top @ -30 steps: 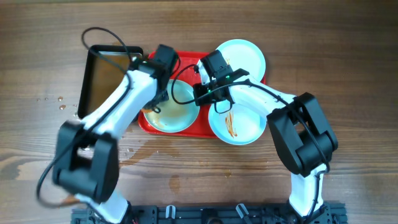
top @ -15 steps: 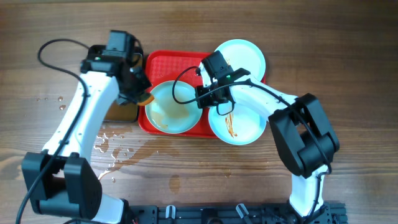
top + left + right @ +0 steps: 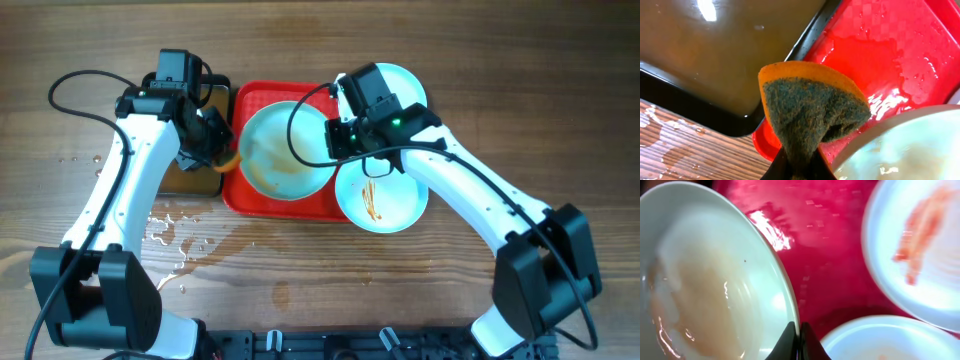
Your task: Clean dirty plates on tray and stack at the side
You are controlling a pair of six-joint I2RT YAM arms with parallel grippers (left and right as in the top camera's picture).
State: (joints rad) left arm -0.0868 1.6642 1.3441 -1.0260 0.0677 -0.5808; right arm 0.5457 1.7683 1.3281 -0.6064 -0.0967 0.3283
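Mint plate (image 3: 268, 152) apparently tilted, rim in right pincer (image 3: 799, 334).

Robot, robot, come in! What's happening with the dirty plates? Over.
Left fingers shut on sponge. Right fingers pinching wet plate rim over tray. Streaked plates untouched. Nothing in the way.

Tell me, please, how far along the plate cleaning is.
Done: nothing is stacked yet. In hand: the right hand pinches the rim of the tilted plate, which carries a thin brownish film, while the left hand holds the sponge at the tray's left edge. Left: the sauce-streaked plate, the back plate, which is streaked too, and stacking.
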